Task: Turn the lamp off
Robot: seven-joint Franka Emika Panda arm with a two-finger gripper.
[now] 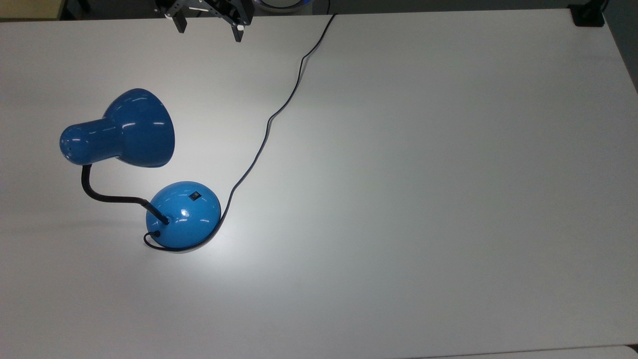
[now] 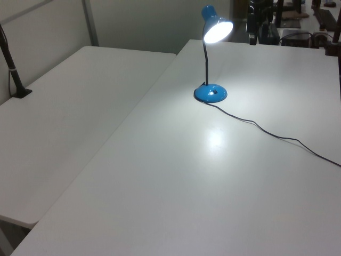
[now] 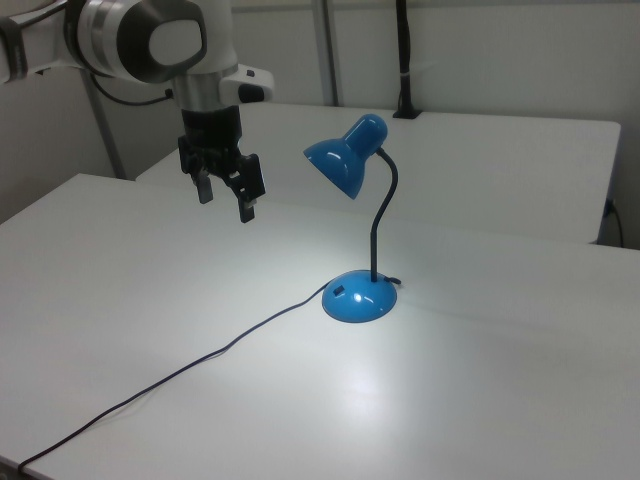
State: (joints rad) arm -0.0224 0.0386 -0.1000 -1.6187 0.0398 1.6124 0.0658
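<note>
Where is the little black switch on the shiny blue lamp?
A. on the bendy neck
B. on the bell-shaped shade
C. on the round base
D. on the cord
C: the small black switch sits on top of the glossy blue desk lamp's domed round base, away from the shade.

Two white tables in a pale-walled room

A broad, matte white rectangular table [image 2: 176,181] carries a bright pool of light [image 2: 214,136] on its top. A second white table [image 2: 64,112] butts against it along a seam. Behind stand a plain light-grey wall [image 2: 138,21], a grey metal upright post [image 2: 89,22] and a black clamp-mounted pole [image 2: 11,69].
</note>
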